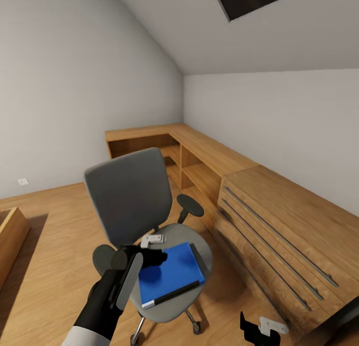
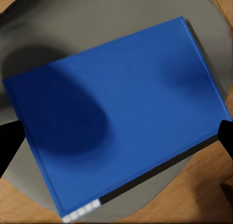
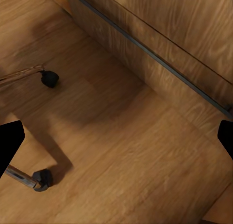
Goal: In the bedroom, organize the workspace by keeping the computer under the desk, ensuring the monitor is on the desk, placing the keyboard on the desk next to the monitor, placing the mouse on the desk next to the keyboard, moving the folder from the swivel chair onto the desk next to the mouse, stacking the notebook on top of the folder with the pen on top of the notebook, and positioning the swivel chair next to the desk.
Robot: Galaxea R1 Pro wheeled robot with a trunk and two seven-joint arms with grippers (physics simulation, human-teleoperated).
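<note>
Folder (image 1: 169, 273) retrieval looked like the step in hand: the bright blue rectangle lay flat on the grey seat of the swivel chair (image 1: 130, 198), covering most of the cushion, with its dark spine edge toward six o'clock in the head view. The left gripper (image 1: 149, 248) hung over the folder's ten o'clock corner, close above the seat, and threw a soft oval shadow on the cover in the left wrist view. There its two dark fingertips (image 2: 9, 146) showed at opposite edges with the whole folder (image 2: 116, 117) lying between them, so the jaws stood spread wide and held nothing. That spread probably suited a thin, flat thing; I judged it would have to be pinched at an overhanging edge, since it lay flush on the cushion.

The right gripper (image 1: 257, 331) hung low at about five o'clock from the chair, apart from it, beside the wooden drawer cabinet (image 1: 279, 226). Its wrist view looked down on bare wooden floor (image 3: 121, 136), two black casters (image 3: 49, 78) and the cabinet's base, with fingertips at either edge, parted and empty, likely parked out of the way. No desk appeared, so the folder would have to be carried elsewhere.
</note>
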